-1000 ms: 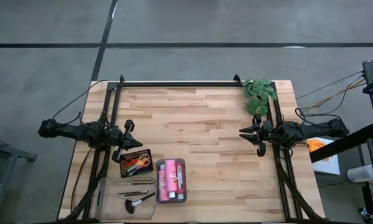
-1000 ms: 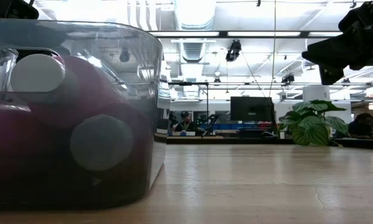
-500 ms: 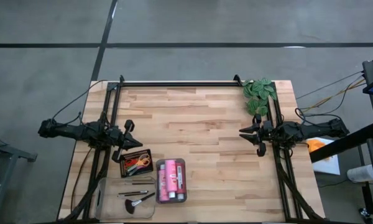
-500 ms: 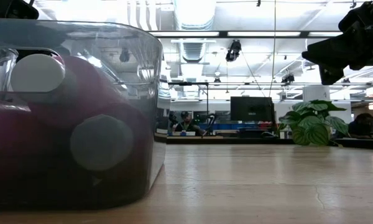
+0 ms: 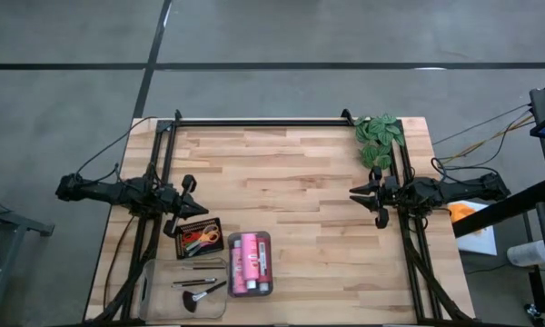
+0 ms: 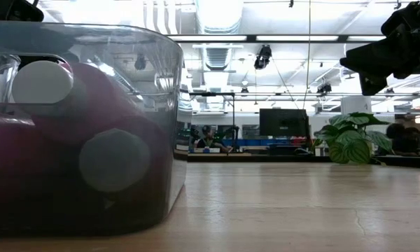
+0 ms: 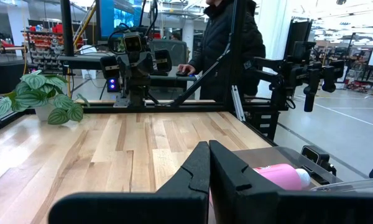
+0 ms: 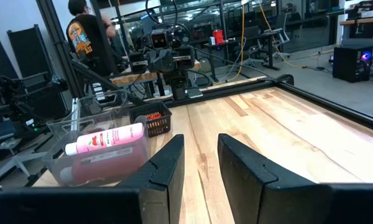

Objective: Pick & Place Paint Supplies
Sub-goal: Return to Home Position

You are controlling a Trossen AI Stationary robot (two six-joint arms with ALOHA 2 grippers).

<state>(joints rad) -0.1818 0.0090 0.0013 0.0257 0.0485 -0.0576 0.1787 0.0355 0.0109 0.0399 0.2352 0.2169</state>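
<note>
Three pink paint bottles (image 5: 249, 263) lie side by side in a clear tray (image 5: 249, 238) near the table's front edge; one bottle (image 8: 109, 138) lies on top. Scissors with coloured handles (image 5: 200, 238) lie in a small black tray (image 5: 183, 225). Thin dark brushes and a fluffy black-tipped brush (image 5: 193, 296) lie in a clear tray (image 5: 154, 272) at the front left. My left gripper (image 5: 193, 202) hovers shut above the table's left side, just behind the black tray. My right gripper (image 5: 359, 195) hovers open at the right side, nothing between its fingers (image 8: 168, 165).
A green leafy plant (image 5: 379, 138) stands at the far right corner. A black frame rail (image 5: 254, 122) runs along the far edge. The wooden middle of the table (image 5: 291, 191) lies bare between the arms. People stand beyond the table (image 7: 230, 43).
</note>
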